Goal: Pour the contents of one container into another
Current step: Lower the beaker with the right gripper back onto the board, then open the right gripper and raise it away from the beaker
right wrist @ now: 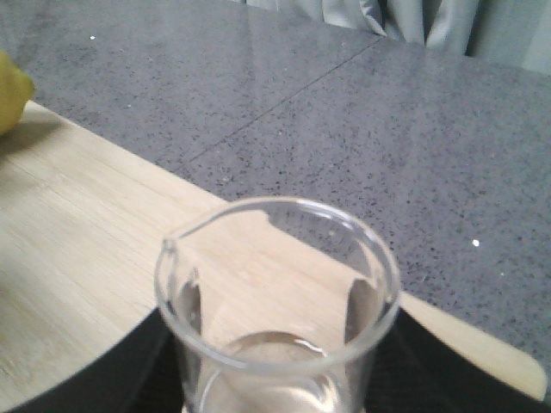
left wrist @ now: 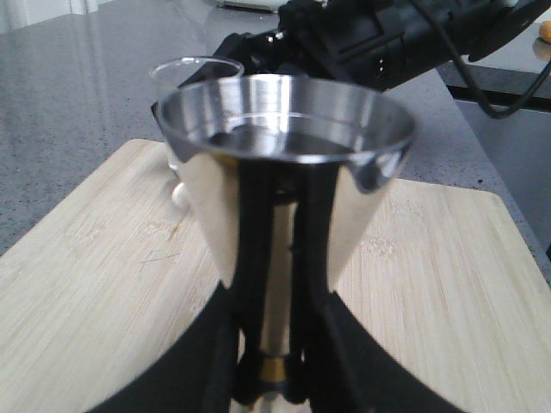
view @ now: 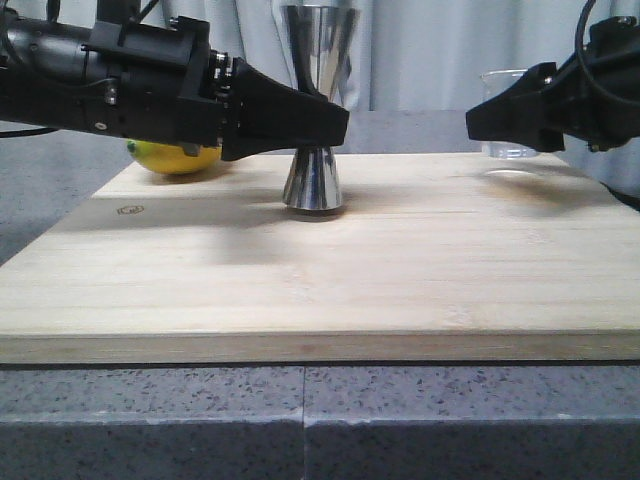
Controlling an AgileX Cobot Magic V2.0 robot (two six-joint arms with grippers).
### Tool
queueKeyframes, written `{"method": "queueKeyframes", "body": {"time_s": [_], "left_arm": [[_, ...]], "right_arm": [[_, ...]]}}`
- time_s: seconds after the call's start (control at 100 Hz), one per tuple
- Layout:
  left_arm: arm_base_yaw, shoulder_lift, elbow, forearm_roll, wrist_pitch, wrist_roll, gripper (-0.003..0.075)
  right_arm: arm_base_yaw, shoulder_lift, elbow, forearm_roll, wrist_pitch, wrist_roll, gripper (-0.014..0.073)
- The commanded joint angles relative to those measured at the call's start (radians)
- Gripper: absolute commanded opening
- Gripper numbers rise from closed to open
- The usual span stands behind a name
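The steel jigger (view: 318, 60) stands upright on the bamboo board (view: 300, 290), a gold band at its waist. My left gripper (view: 335, 125) reaches in from the left and is shut on that waist; the left wrist view shows its fingers (left wrist: 250, 284) pressed on both sides of the jigger (left wrist: 215, 206). At the board's far right, my right gripper (view: 478, 122) is shut on the clear glass beaker (view: 510, 150), which seems to hang just above the board. The right wrist view shows the beaker (right wrist: 275, 284), pour lip pointing left, with a little clear liquid inside.
A yellow lemon (view: 175, 157) lies at the board's back left, behind my left arm. Grey speckled countertop (view: 300, 420) surrounds the board. Pale curtains hang behind. The beaker (left wrist: 194, 69) and the right arm (left wrist: 370, 34) show beyond the jigger in the left wrist view.
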Motion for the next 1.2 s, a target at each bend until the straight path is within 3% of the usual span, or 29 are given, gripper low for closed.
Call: {"method": "queueKeyframes", "body": {"time_s": [0.0, 0.5, 0.79, 1.08, 1.19], "left_arm": [[-0.010, -0.041, -0.027, -0.088, 0.108, -0.002, 0.0070], [-0.010, -0.041, -0.027, -0.088, 0.108, -0.002, 0.0070], [-0.010, -0.041, -0.027, -0.088, 0.108, -0.002, 0.0070], [-0.010, -0.041, -0.027, -0.088, 0.108, -0.002, 0.0070], [-0.010, -0.041, -0.027, -0.088, 0.108, -0.002, 0.0070]], "right_arm": [[-0.006, -0.012, -0.022, 0.057, -0.084, -0.025, 0.0300], [-0.006, -0.008, -0.022, 0.057, -0.037, -0.025, 0.0309], [-0.006, -0.012, -0.022, 0.057, -0.051, -0.025, 0.0540], [-0.006, -0.130, -0.022, 0.055, -0.039, -0.020, 0.0554], [-0.006, -0.205, -0.022, 0.038, -0.009, 0.038, 0.0554]]}}
